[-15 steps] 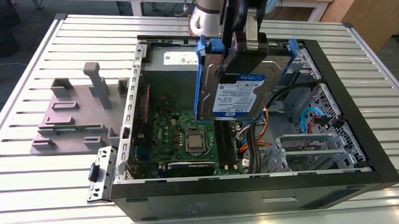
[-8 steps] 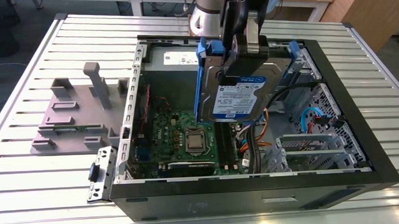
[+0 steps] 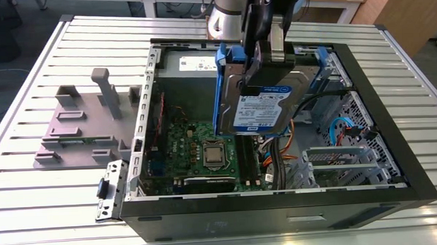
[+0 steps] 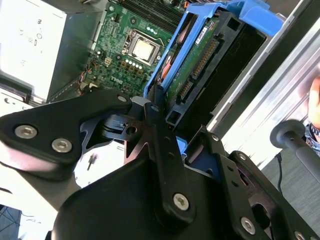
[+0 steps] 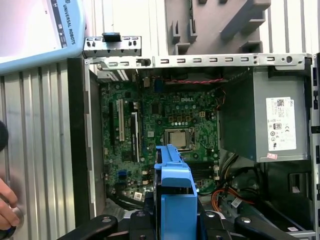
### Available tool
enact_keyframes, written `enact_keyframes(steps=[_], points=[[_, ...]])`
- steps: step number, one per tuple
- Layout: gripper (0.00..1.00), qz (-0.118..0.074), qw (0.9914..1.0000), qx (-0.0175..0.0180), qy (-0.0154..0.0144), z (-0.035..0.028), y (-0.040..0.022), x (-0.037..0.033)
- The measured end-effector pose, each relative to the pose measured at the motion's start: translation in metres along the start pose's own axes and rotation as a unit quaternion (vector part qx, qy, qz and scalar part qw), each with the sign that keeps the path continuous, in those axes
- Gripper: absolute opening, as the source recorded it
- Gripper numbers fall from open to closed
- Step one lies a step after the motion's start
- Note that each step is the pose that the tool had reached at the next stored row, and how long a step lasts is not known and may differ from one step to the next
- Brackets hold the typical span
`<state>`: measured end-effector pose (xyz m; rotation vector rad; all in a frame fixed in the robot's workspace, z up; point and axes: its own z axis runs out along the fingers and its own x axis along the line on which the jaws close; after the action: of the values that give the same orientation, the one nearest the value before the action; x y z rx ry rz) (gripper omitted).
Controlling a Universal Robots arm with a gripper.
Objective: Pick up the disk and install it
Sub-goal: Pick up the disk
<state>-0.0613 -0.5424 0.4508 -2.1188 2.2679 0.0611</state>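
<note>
One drive is all you have in hand right now: the disk hangs upper centre in the exterior view, label facing the camera, its blue carrier bracket running down its long edge. Your gripper has its jaws pinching the disk near the upper end, so the unit hangs nearly upright with its lower end free above the open computer case. That grip makes sense, since it leaves the lower edge clear to enter a bay first.

You are holding it well above the motherboard, which sits centre-left of the frame, and nothing on the board is touched. In the second wrist view the disk shows its connector edge at upper centre, framed by the blue bracket, with the black gripper linkage across the lower half. In the first wrist view the blue bracket sits at lower centre, over the board and the bare processor.

Note the grey power supply box at the case's upper left in the exterior view. The grey stand with upright posts rests on the slatted bench at frame left, close beside the case. A person's hand shows at the lower left edge of the first wrist view.
</note>
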Motion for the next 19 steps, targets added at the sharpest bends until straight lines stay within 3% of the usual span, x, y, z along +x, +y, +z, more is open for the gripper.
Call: enact_keyframes(steps=[19], points=[[0.36,0.0,1.0,0.0,0.0,0.0018,-0.0006,0.0065]])
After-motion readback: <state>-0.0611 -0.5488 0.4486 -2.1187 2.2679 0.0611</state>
